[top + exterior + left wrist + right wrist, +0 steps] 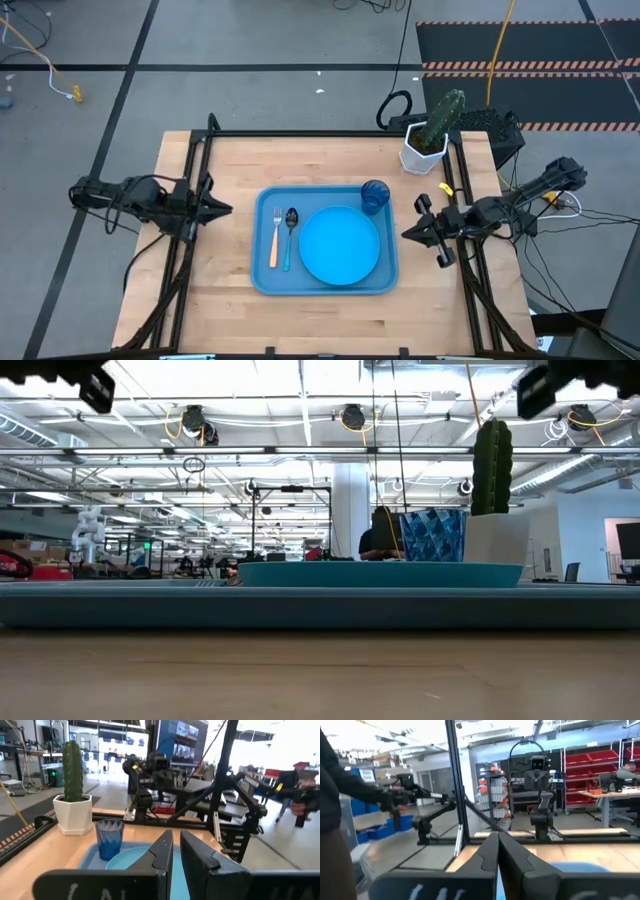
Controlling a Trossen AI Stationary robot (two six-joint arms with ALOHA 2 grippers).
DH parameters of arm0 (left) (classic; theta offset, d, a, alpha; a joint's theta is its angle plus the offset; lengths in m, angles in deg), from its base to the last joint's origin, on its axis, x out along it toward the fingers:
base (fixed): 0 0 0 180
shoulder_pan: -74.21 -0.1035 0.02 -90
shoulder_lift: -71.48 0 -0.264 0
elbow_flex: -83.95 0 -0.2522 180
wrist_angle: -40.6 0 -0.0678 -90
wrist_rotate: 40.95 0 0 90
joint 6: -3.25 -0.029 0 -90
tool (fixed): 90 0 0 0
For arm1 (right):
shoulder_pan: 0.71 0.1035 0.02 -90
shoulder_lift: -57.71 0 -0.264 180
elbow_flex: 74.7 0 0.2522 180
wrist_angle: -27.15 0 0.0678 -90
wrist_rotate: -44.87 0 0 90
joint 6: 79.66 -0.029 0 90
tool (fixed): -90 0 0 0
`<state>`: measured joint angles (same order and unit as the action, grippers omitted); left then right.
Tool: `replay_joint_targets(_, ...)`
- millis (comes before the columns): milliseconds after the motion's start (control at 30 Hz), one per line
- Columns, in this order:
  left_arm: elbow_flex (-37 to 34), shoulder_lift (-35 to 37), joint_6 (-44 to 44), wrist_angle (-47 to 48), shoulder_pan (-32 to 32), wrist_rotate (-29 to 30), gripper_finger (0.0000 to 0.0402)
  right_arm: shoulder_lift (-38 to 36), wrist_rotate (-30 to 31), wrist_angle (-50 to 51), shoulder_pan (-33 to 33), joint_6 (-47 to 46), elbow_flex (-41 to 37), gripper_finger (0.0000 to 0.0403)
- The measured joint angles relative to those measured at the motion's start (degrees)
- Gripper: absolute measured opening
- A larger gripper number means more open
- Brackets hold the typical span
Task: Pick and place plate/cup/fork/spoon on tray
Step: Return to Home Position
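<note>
Pale wooden table (pixel 210 290) in a big workshop w/ ceiling strip lights, racks & benches behind. At table ctr sits the large rectangular dull-blue plastic tray (pixel 262 272), raised rim, rounded corners. All four tableware pieces are in it.

The round flat sky-blue plate (pixel 340 245) fills the tray's right-hand part in the high view. The small translucent dark-blue cup (pixel 375 196) stands upright in the far right corner, just beside the plate's rim. Along the tray's left side lie the orange-handled fork (pixel 274 240) w/ pale tines & the spoon (pixel 290 235) w/ dark bowl & thin light-blue handle, side by side, spoon btwn fork & plate.

Off the tray, nr the table's far right corner, is a white hexagonal pot (pixel 420 158) w/ a tall green cactus (pixel 443 115), close to the cup but apart from it.

The left gripper (pixel 222 209) hovers over bare wood left of the tray, fingers drawn together w/ only a thin slit, nothing held. The right gripper (pixel 408 232) hovers just off the tray's right edge, fingertips meeting, nothing held. Nothing lies btwn either gripper & the tray.

A person in a dark top (pixel 332 795) shows at the edge of the right wrist view, off the table.
</note>
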<state>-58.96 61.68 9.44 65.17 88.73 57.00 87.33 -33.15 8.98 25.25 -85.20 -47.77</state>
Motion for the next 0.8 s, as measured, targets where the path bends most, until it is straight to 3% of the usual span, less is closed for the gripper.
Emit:
replay_joint_targets(233,-8.52,9.67,0.16,-5.44,0.00,0.19,0.0037,-6.60,-0.10,0.03,0.00,-0.95,-6.17,0.0000)
replay_joint_targets(500,-12.79,9.64,1.48,-4.95,-0.09,0.07,0.0037,-15.00,-0.05,1.12,0.00,-5.56,-11.96,0.0000)
replay_joint_targets(800,-18.99,9.66,1.18,-14.09,-0.99,1.63,0.0037,-18.42,1.74,8.18,-0.65,-4.02,-12.11,0.0000)
